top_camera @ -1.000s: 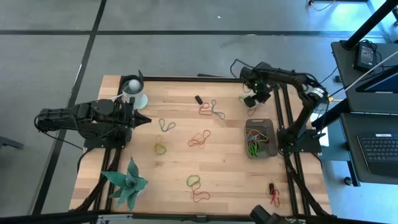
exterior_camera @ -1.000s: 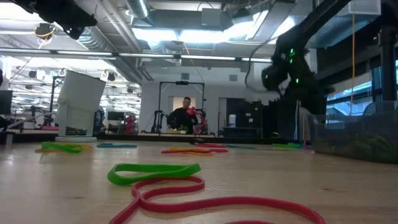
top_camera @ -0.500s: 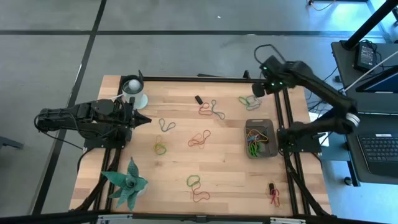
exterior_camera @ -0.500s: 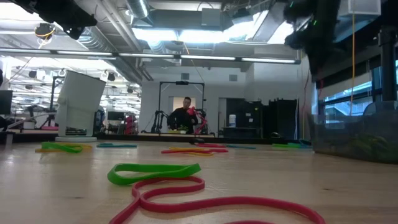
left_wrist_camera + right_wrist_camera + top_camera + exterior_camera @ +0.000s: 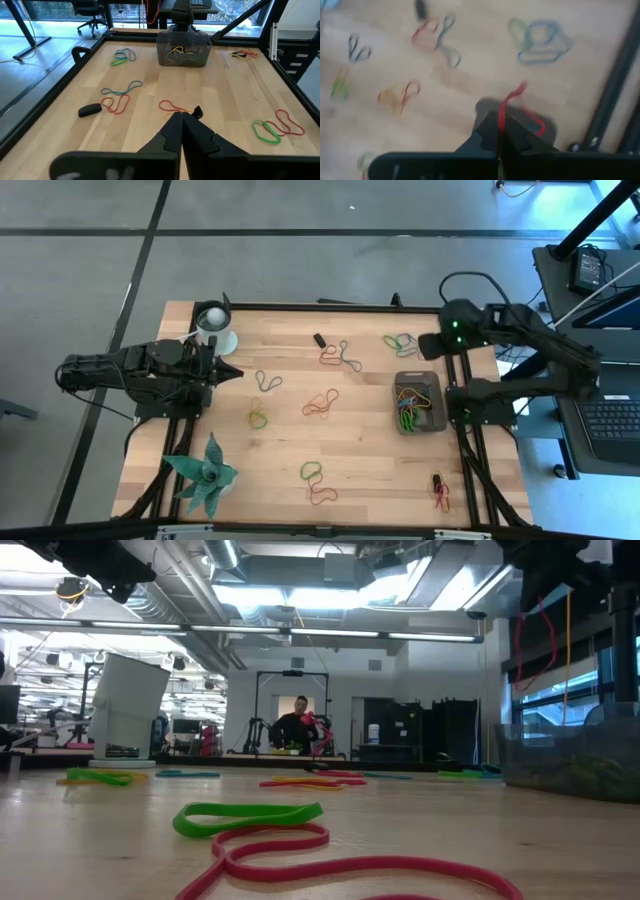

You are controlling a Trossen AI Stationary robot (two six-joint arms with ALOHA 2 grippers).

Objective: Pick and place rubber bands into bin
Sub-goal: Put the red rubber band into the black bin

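Note:
Rubber bands in red, green, yellow and blue lie scattered flat on the wooden table (image 5: 350,450), among them a green-blue cluster (image 5: 402,342) at the far right. The dark grey bin (image 5: 418,402) sits on the table near the right edge with several bands inside. My right gripper (image 5: 501,125) hovers high over the table's far right, just beyond the bin, shut on a red rubber band (image 5: 530,640). My left gripper (image 5: 235,372) waits shut at the table's left side, touching nothing. My right gripper pinches the red rubber band between its two fingers at one point of the loop (image 5: 501,120), slanting steeply downward from above. The band is lifted clear of the table. It hangs slack below the gripper as a long thin loop (image 5: 528,660).
A white cup (image 5: 215,328) stands at the far left and a green star-shaped toy (image 5: 205,475) at the near left. A small black oblong piece (image 5: 319,340) lies near the far edge. Black frame rails (image 5: 462,440) run along the right side. A person (image 5: 298,725) sits far off in the room.
My right gripper has risen from the table beside the far-right bands and swung toward the right edge and the bin, tipping steeply downward. The red rubber band has come up with it, lifted clear and now dangling.

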